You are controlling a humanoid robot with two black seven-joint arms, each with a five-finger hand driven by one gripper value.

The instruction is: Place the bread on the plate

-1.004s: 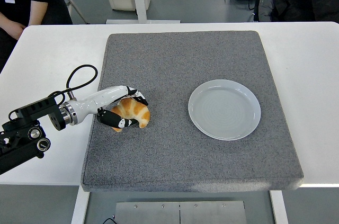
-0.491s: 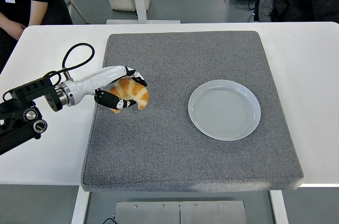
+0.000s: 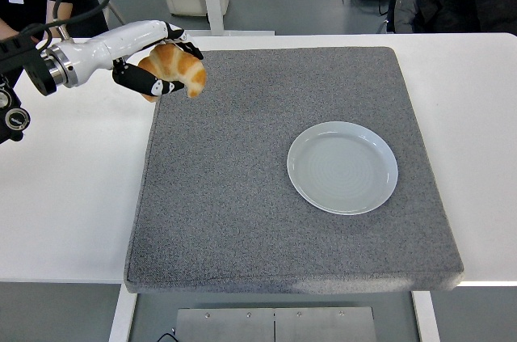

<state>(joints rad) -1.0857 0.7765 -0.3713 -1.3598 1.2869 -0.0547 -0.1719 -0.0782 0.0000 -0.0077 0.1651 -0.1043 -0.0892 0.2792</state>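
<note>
left hand (image 3: 153, 63) clamped round bread (image 3: 175, 67), up in air; plate (image 3: 342, 167) sits well off toward right-near, empty

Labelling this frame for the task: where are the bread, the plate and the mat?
bread (image 3: 176, 64), head view, top of its crust
plate (image 3: 342, 167), head view, bare centre
mat (image 3: 242, 221), head view, bare front area
</note>
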